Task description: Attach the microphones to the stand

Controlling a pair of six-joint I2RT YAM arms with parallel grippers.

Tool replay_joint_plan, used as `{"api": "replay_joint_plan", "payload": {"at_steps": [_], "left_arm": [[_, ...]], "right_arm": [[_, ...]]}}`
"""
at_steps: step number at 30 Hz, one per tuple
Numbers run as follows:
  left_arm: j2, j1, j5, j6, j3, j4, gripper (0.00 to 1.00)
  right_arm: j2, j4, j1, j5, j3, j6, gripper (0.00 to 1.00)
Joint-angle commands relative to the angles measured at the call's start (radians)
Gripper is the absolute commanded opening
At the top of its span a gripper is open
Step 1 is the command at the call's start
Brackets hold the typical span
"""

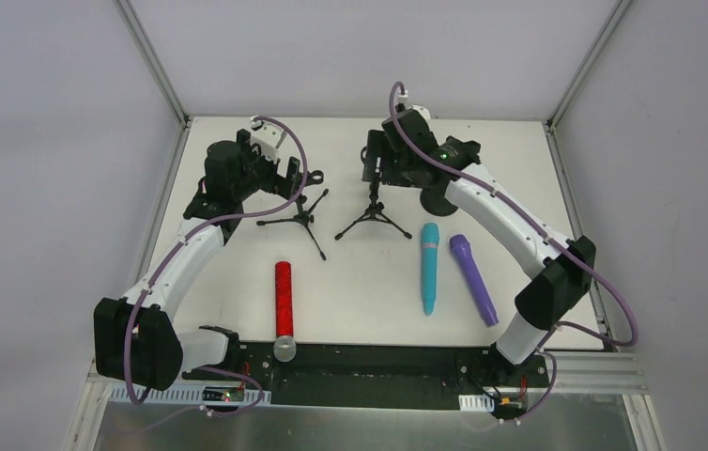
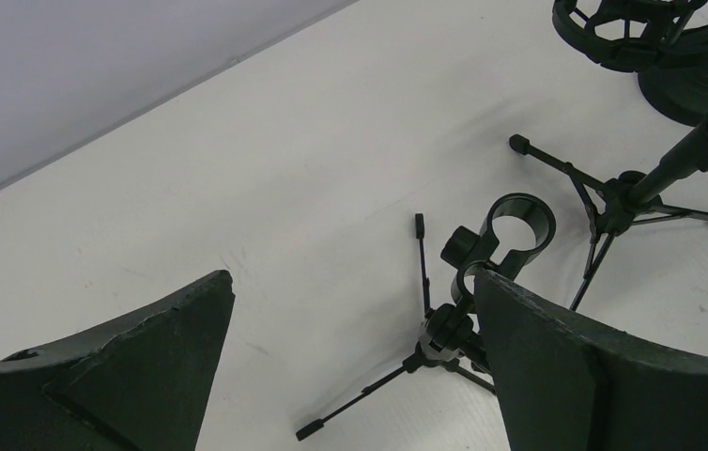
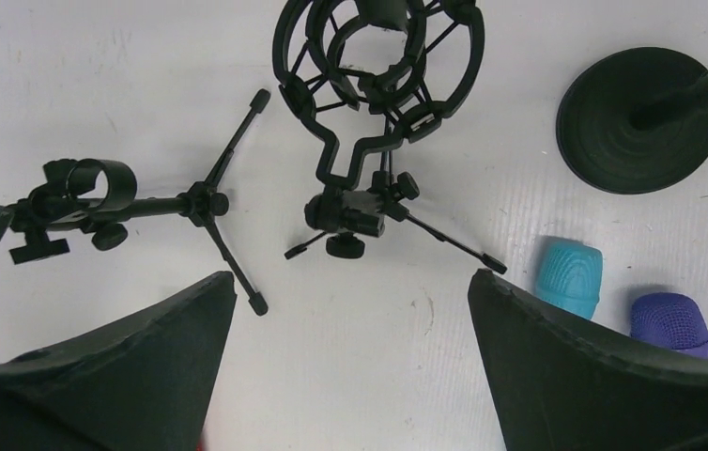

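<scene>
Three microphones lie on the white table: a red one (image 1: 283, 291) with a silver mesh head near the front, a cyan one (image 1: 429, 266) and a purple one (image 1: 473, 278) to the right. Their cyan head (image 3: 568, 272) and purple head (image 3: 671, 322) show in the right wrist view. A small tripod stand (image 1: 303, 218) with a ring clip (image 2: 521, 224) stands at the back left. A second tripod (image 1: 374, 216) carries a shock mount (image 3: 378, 66). My left gripper (image 1: 286, 175) (image 2: 353, 282) is open, its right finger beside the ring clip. My right gripper (image 1: 374, 158) (image 3: 350, 282) is open above the shock-mount tripod.
A third stand with a round black base (image 1: 438, 199) (image 3: 637, 122) stands just right of the shock-mount tripod. Tripod legs (image 2: 360, 399) spread over the table between the grippers. Metal frame posts (image 1: 158, 66) and grey walls bound the table.
</scene>
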Motion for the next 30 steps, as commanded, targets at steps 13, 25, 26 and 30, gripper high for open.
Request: {"api": "replay_joint_plan", "payload": {"at_steps": [13, 25, 26, 30], "left_arm": [[0.017, 0.008, 0.033, -0.012, 0.050, 0.017, 0.99], [0.016, 0.008, 0.031, -0.008, 0.051, 0.015, 0.99], [0.016, 0.008, 0.032, -0.009, 0.052, 0.015, 0.99], [0.016, 0.008, 0.034, -0.008, 0.051, 0.015, 0.99]], "right_arm": [[0.263, -0.105, 0.005, 0.111, 0.238, -0.047, 0.68], [0.335, -0.113, 0.000, 0.059, 0.284, -0.038, 0.39], [0.332, -0.112, -0.001, 0.059, 0.278, -0.037, 0.38], [0.312, -0.105, -0.002, 0.069, 0.254, -0.043, 0.27]]}}
